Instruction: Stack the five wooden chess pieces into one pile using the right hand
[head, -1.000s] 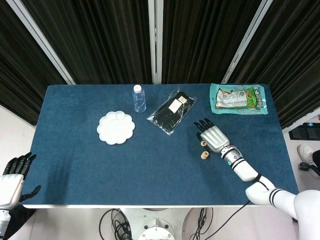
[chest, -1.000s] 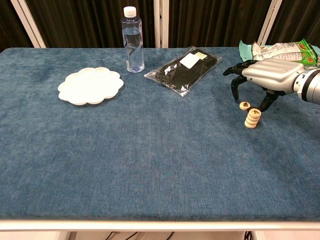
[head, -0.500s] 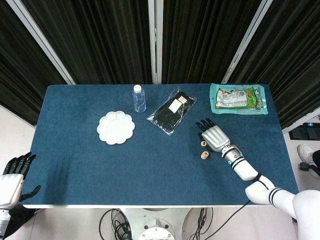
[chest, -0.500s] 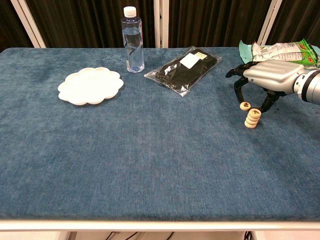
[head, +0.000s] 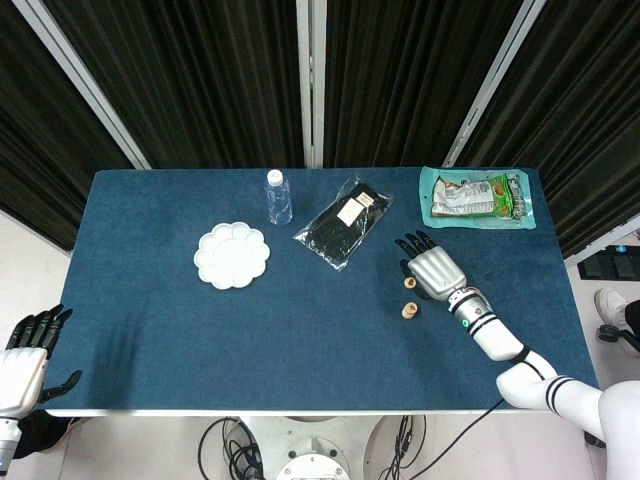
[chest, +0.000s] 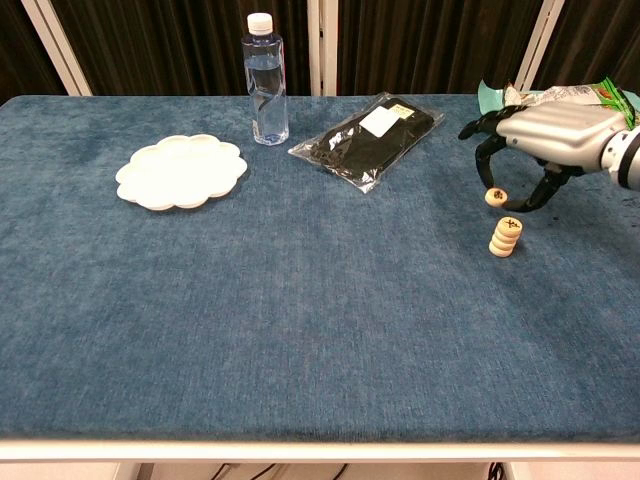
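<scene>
Right hand (chest: 550, 135) is pinching a single wooden chess piece (chest: 494, 197) off the table, palm down.
Reaching in from the table's right edge, its silver back is facing up and its dark fingertips (chest: 487, 178) are curling down around the round, pale disc, which is hanging clear of the blue felt-like tabletop (chest: 300, 300). Just below and slightly nearer the robot, the stack of chess pieces (chest: 505, 237) is standing upright, a dark mark showing on its top disc. Beyond the hand, a crinkled green snack bag (head: 476, 196) is lying; further leftward are a glossy black packet (chest: 368, 139), a clear plastic bottle (chest: 265, 80) and a white flower-shaped palette (chest: 181, 171). Left hand (head: 25, 355) is hanging off the table's corner, fingers spread, holding nothing.
</scene>
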